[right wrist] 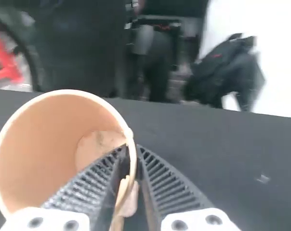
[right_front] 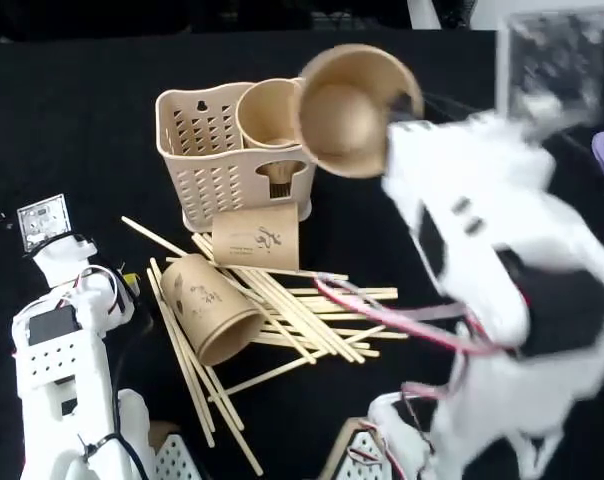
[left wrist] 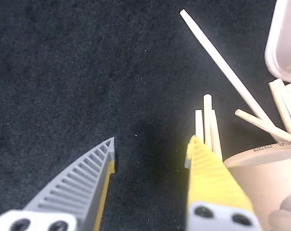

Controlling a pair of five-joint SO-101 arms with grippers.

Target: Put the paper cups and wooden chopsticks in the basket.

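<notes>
- Right pincer (right wrist: 131, 153) was clamped on the rim of a paper cup (right wrist: 49, 144). One ribbed finger sat inside the cup and the other against its outer wall, with the jaws nearly closed on the thin edge.
- Seen from above, that paper cup (right_front: 344, 112) hung in the air, tipped so its open mouth faced up and outward. It was right beside the far corner of the basket (right_front: 207, 150).
- A second cup (right_front: 267, 112) stood upright inside the basket, just next to the held one.
- The right arm (right_front: 482, 260) reached from the near side of the table up toward the basket, well above the black table (right_front: 82, 120).
- The left pincer (left wrist: 151, 142) was spread wide with nothing between its fingers, pointing down at bare black cloth.
- The ends of a few chopsticks (left wrist: 205, 120) lay just beside its yellow finger, and the edge of the lying cup (left wrist: 266, 173) was close behind that finger.
- The left arm (right_front: 62, 350) was folded low at the near left of the table.
- A third cup (right_front: 255, 237) sat just in front of the basket.
- The lying cup (right_front: 210, 305) rested on its side across the scattered chopsticks (right_front: 312, 310), which fanned out over the cloth in front of the basket.
</notes>
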